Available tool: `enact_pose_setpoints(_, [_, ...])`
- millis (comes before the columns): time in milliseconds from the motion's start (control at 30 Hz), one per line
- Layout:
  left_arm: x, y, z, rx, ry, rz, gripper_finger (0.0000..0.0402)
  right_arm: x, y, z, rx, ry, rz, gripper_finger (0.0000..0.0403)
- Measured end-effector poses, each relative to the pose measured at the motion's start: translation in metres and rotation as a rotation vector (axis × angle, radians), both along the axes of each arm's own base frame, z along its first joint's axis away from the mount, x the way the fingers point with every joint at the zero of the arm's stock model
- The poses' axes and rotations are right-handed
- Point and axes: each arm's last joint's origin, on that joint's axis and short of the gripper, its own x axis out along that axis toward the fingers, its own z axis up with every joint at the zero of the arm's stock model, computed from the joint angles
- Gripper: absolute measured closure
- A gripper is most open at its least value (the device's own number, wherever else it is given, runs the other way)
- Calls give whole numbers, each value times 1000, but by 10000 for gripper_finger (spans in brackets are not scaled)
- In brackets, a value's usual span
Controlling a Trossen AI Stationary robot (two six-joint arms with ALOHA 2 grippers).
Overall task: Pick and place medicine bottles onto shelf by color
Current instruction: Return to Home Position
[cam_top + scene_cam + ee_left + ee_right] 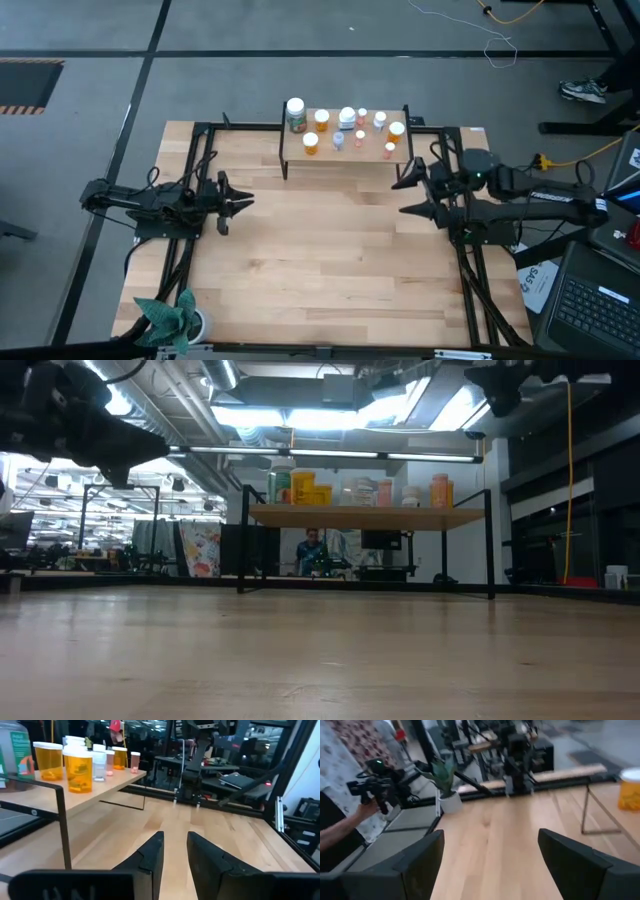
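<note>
One big wooden table fills the middle of the high view. Two dark arms are held well above it, one at the left side and one at the right side, well apart, and both point in toward the middle.

The shelf stands at the far edge of the table, between the arms, with its long side running from left to right.

The right gripper is near the right end of the shelf. Its fingers are spread wide and hold nothing. The left gripper has only a small gap between its fingers and holds nothing too.

All the medicine bottles stand up straight on the shelf with their white caps on top. The green bottle is at the far left end. An orange bottle stands just beside it, and another orange bottle stands near the right end.
</note>
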Motion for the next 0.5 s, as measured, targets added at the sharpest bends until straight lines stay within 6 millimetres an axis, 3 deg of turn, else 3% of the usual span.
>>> enact_pose_setpoints(267, [0, 0, 0, 31, 9, 5, 321, -2, 3, -45, -60, -80, 26, 79])
enact_pose_setpoints(500, [0, 0, 0, 32, 10, 6, 321, -2, 3, -87, 79, 70, 7, 79])
